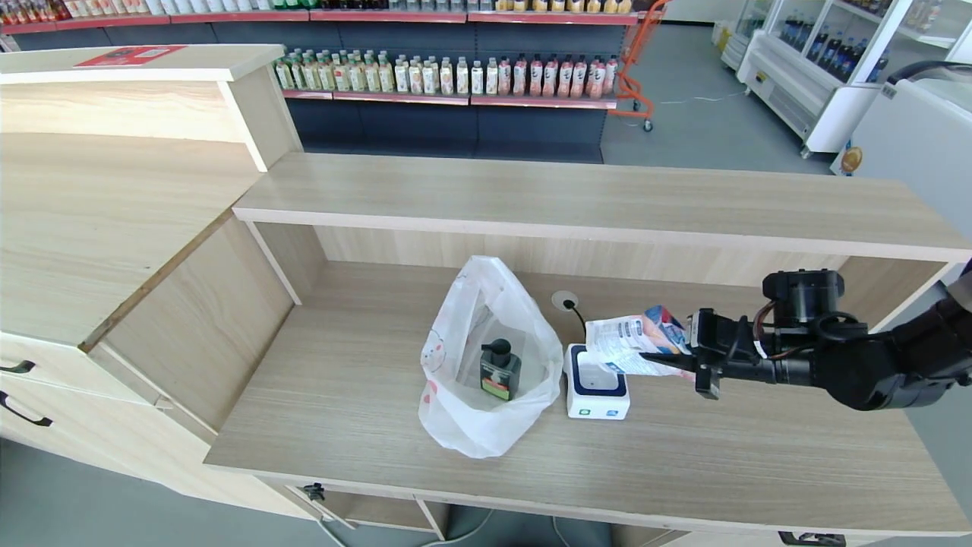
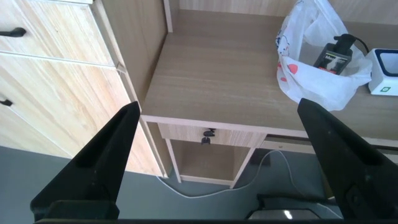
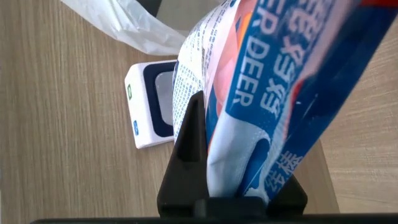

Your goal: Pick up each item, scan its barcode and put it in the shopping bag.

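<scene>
My right gripper (image 1: 664,357) is shut on a white, blue and orange snack packet (image 1: 630,343) and holds it just above the white and blue barcode scanner (image 1: 598,382). Seen from the right wrist, the packet (image 3: 261,93) hangs between the black fingers (image 3: 189,134) with the scanner (image 3: 149,112) beneath it. To the scanner's left stands the open white shopping bag (image 1: 486,365), holding a dark pump bottle (image 1: 500,370). My left gripper (image 2: 217,162) is open, held off the counter's front left corner, with the bag (image 2: 317,56) and bottle (image 2: 336,56) farther off.
The wooden counter (image 1: 380,425) has a raised shelf (image 1: 592,197) along its back and a taller cabinet (image 1: 99,228) at the left. A cable runs from a round port (image 1: 565,301) to the scanner. Store shelves with bottles (image 1: 448,76) stand beyond.
</scene>
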